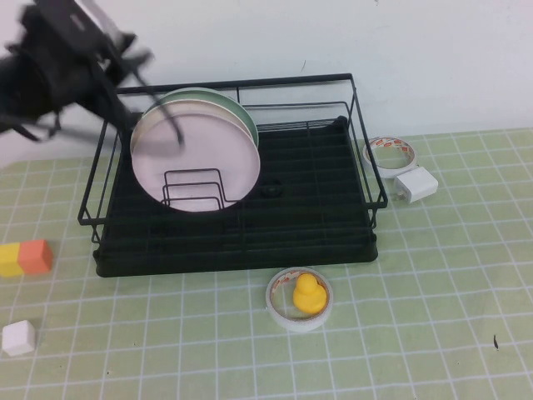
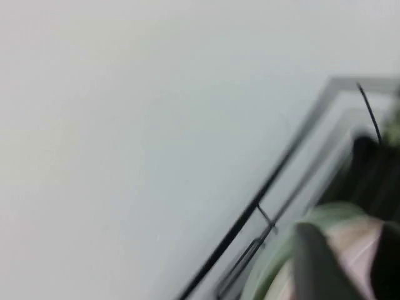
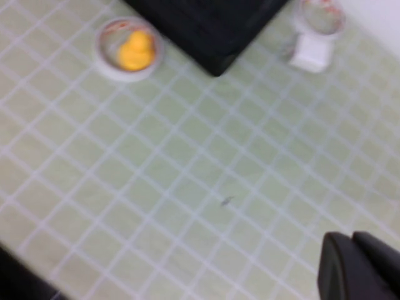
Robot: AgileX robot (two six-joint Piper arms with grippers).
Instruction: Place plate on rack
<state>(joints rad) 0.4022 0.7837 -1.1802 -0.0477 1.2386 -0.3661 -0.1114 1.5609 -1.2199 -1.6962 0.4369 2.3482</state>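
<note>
The pale pink plate (image 1: 204, 158) stands upright in the dividers at the left of the black wire rack (image 1: 300, 225), leaning on a pale green plate (image 1: 237, 112) behind it. My left gripper (image 1: 154, 125) is blurred at the plate's upper left rim, one finger across the plate's face. In the left wrist view the left gripper (image 2: 348, 232) has its fingers apart, with the pink plate (image 2: 356, 250) showing between them. My right gripper (image 3: 352, 237) is out of the high view; its wrist view shows it shut and empty above the green mat.
A tape roll holding a yellow duck (image 1: 300, 298) lies in front of the rack. Another tape roll (image 1: 391, 152) and a white charger (image 1: 415, 184) lie to its right. An orange-yellow block (image 1: 25, 257) and a white cube (image 1: 18, 337) sit at the left.
</note>
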